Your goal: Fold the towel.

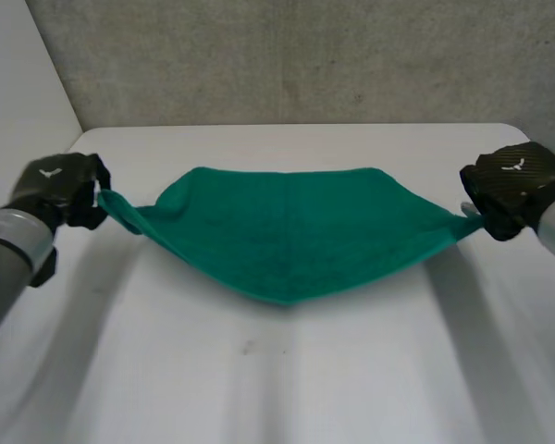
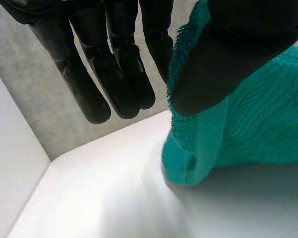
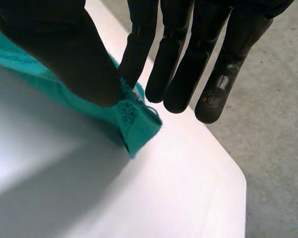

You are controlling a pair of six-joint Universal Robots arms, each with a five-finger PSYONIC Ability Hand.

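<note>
A green towel (image 1: pixel 291 231) hangs stretched between my two hands above the white table (image 1: pixel 287 370), sagging to a point in the middle. My left hand (image 1: pixel 60 190) is shut on its left corner; in the left wrist view the thumb (image 2: pixel 228 54) pinches the green towel (image 2: pixel 248 129) against a finger while the other fingers (image 2: pixel 114 74) stay straight. My right hand (image 1: pixel 513 190) is shut on the right corner; in the right wrist view the thumb (image 3: pixel 64 54) and a finger pinch the towel's corner (image 3: pixel 134 119).
A grey wall (image 1: pixel 305 55) runs behind the table's far edge. The table's right corner (image 3: pixel 228 183) lies just past my right hand, with grey floor (image 3: pixel 273 124) beyond it. A white side wall (image 1: pixel 18 74) stands at the left.
</note>
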